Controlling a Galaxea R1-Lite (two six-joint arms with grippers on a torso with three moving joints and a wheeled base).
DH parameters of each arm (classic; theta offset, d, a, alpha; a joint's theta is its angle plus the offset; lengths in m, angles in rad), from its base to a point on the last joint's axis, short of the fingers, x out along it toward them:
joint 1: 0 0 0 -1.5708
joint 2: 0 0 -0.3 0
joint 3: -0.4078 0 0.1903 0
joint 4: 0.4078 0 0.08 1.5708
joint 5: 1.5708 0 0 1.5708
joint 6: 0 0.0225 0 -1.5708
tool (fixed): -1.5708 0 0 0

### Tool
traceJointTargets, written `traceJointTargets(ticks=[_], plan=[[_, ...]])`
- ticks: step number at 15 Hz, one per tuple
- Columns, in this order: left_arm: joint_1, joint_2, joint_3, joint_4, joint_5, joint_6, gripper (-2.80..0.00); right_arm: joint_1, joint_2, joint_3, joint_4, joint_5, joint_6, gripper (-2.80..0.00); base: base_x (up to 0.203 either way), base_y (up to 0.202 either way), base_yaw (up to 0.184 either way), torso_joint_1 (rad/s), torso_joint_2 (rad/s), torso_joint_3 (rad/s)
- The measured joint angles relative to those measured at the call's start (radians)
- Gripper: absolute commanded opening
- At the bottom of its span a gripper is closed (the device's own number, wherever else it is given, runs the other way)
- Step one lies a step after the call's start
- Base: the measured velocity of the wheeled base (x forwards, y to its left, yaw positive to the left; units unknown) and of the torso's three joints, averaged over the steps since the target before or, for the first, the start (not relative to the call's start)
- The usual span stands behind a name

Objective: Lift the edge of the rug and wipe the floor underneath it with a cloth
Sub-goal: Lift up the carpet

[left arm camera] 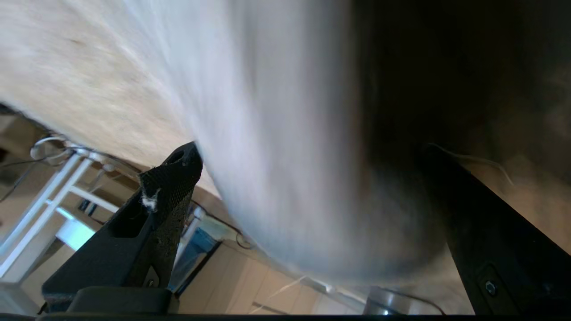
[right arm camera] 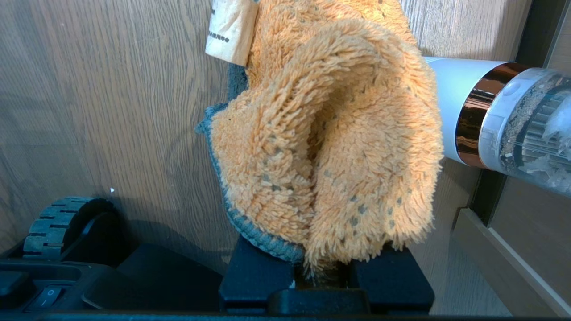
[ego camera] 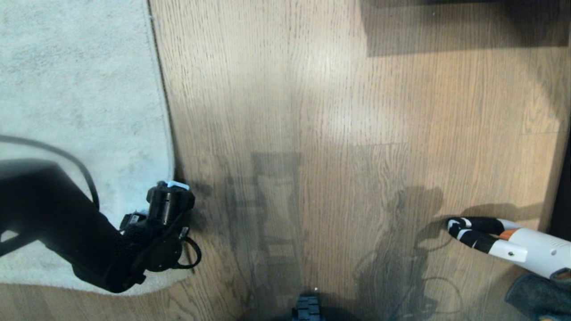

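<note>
The floor [ego camera: 339, 133] fills most of the head view: light brown wood-grain planks with fine dark streaks, smooth enough to carry a soft sheen and the robot's shadow. On it, toward the robot's left, lies the rug [ego camera: 76, 98], pale grey with a short matted pile. The rug edge [ego camera: 167, 129] runs as a long, slightly bowed border down to a rounded-looking corner close to the robot.

The black left arm reaches over that corner, and the left end effector [left arm camera: 308, 187] stands with its jaws wide apart, straddling the rug edge [left arm camera: 285, 169]. One textured black finger [left arm camera: 167, 187], with a tuft of white fluff caught on it, sits against the rug's tan woven side; the other lies on the shadowed side. Whether the fingers press the rug cannot be told.

Well to the right of the rug lies a white handheld vacuum [ego camera: 513, 243] with a black-and-white nozzle and a copper band.

The cloth [right arm camera: 330, 142] is far from the rug, on the robot's right side, bunched up in the right end effector [right arm camera: 328, 272], whose jaws are clamped on its lower fold. It is fluffy orange-yellow terry flecked with small grey dots, bound in grey trim, with a small pale tag [right arm camera: 229, 31].
</note>
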Motion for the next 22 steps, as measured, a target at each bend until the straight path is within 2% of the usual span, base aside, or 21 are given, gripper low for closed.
traceJointTargets(ticks=[4, 9, 15, 22], plan=[[0.029, -0.028, -0.006, -0.05, 0.0, 0.043, 0.0, 0.0, 0.0, 0.0, 0.0, 0.0, 0.0, -2.8, 0.0, 0.0, 0.0, 0.0, 0.0, 0.0], [0.039, -0.06, -0.003, -0.056, -0.006, 0.048, 0.0, 0.0, 0.0, 0.0, 0.0, 0.0, 0.0, -2.8, 0.0, 0.0, 0.0, 0.0, 0.0, 0.0], [0.0, -0.074, 0.144, -0.084, -0.004, 0.034, 0.0, 0.0, 0.0, 0.0, 0.0, 0.0, 0.0, -2.8, 0.0, 0.0, 0.0, 0.0, 0.0, 0.0], [-0.051, -0.002, 0.331, -0.273, -0.004, 0.046, 0.0, 0.001, 0.0, 0.0, 0.0, 0.0, 0.0, -2.8, 0.0, 0.0, 0.0, 0.0, 0.0, 0.0]])
